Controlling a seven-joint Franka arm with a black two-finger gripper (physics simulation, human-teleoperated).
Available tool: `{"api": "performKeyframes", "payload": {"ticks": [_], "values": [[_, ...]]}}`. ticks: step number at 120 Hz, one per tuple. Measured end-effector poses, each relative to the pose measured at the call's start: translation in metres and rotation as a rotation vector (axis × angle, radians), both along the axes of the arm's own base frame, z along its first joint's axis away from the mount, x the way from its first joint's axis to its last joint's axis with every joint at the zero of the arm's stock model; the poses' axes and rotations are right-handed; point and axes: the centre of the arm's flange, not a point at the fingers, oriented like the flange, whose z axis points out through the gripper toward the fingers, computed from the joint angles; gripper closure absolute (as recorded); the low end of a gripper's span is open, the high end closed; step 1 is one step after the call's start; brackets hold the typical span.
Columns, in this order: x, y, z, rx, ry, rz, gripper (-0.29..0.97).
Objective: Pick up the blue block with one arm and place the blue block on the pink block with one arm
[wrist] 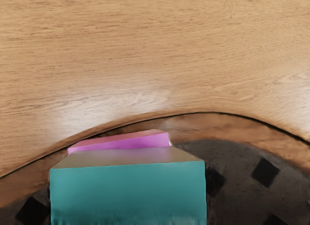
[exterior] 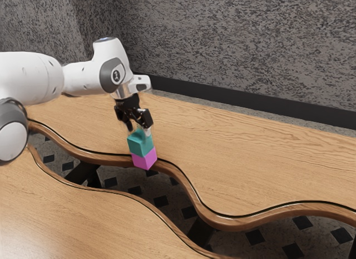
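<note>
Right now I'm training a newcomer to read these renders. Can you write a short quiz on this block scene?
1. Fill in: the gripper hangs right ___ the blue block.
2. Pick one: the pink block stands A) at the table's wavy edge, B) mid-table, C) on the floor.
3. True or false: the blue block lies on the table beside the pink block.

Key: 1 above; 2 A; 3 false, it sits on top of the pink block.
</note>
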Motion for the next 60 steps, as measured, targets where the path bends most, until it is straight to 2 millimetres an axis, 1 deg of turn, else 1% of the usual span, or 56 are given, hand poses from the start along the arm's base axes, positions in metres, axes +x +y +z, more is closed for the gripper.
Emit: {"api": "performKeyframes", "payload": {"ticks": [4, 7, 10, 14, 16, 18, 27, 30, 32, 36, 40, 44, 51, 60], "values": [[-0.002, -0.001, 0.013, -0.006, -0.015, -0.004, 0.06], [-0.005, -0.003, 0.028, -0.013, -0.030, -0.008, 0.06], [-0.011, -0.006, 0.051, -0.023, -0.056, -0.014, 0.05], [-0.025, -0.009, 0.086, -0.041, -0.093, -0.023, 0.04], [-0.035, -0.010, 0.105, -0.050, -0.111, -0.028, 0.04], [-0.050, -0.009, 0.127, -0.059, -0.133, -0.033, 0.04], [-0.120, 0.000, 0.222, -0.057, -0.235, -0.065, 0.03], [-0.137, 0.005, 0.245, -0.030, -0.253, -0.075, 0.02], [-0.144, 0.007, 0.257, -0.005, -0.257, -0.082, 0.02], [-0.152, 0.008, 0.270, 0.037, -0.253, -0.096, 0.02], [-0.155, 0.010, 0.274, 0.071, -0.237, -0.101, 0.02], [-0.151, 0.012, 0.277, 0.104, -0.221, -0.100, 0.01], [-0.134, 0.011, 0.278, 0.151, -0.197, -0.098, 0.01], [-0.126, 0.008, 0.277, 0.182, -0.170, -0.097, 0.01]]}}
